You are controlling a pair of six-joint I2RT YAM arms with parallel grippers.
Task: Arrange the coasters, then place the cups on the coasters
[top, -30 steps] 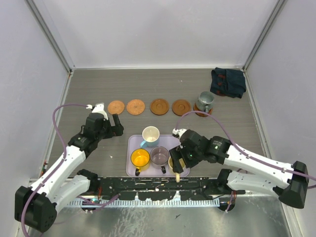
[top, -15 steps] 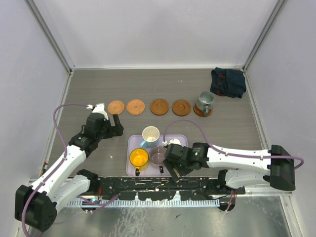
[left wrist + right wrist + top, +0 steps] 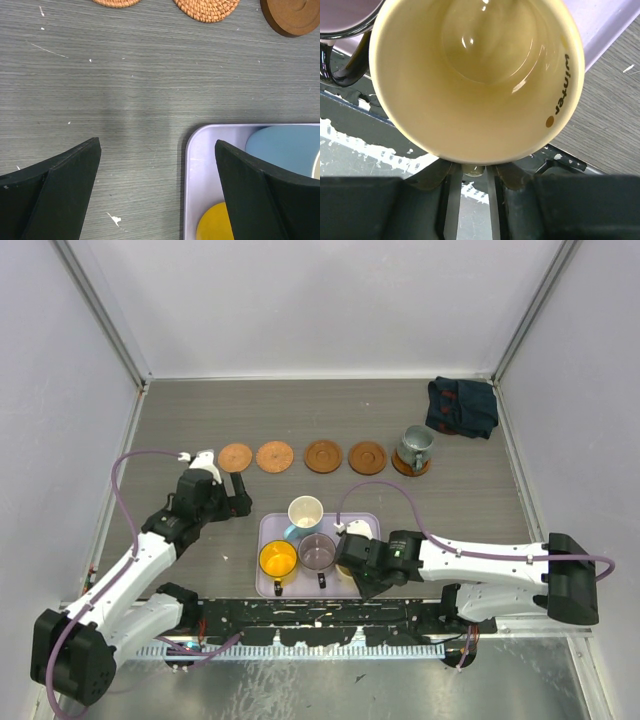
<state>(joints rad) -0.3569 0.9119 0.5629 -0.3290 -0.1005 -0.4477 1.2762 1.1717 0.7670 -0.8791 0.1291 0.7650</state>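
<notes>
Calling it roughly half done.

- On the lilac tray (image 3: 355, 523) by the arm bases, four cups not yet served: white-and-blue cup (image 3: 305, 512), orange cup (image 3: 279, 560), purplish cup (image 3: 319, 552), and cream cup (image 3: 475, 75) (buried under the arm from above, plain from the right wrist).
- Right gripper (image 3: 471, 187) down at the tray's near right corner, jaws drawn in on either side of the cream cup's handle. Looks like a pinch, though the contact sits at the very bottom of the wrist view, so hard to confirm.
- Left gripper (image 3: 157, 147) spread wide, holding nothing, hanging over the table (image 3: 125, 100) just beside the tray's far left corner.
- Just one delivery so far: grey-green cup (image 3: 415, 445) sitting on the rightmost coaster (image 3: 400, 471).
- Coaster step looks finished: five in one row across mid-table. Four bare coasters (image 3: 323, 456) to the left of the occupied one, evenly spaced, well apart from the tray.

Left to do: four transfers from tray to bare coasters, cream cup most likely first.
</notes>
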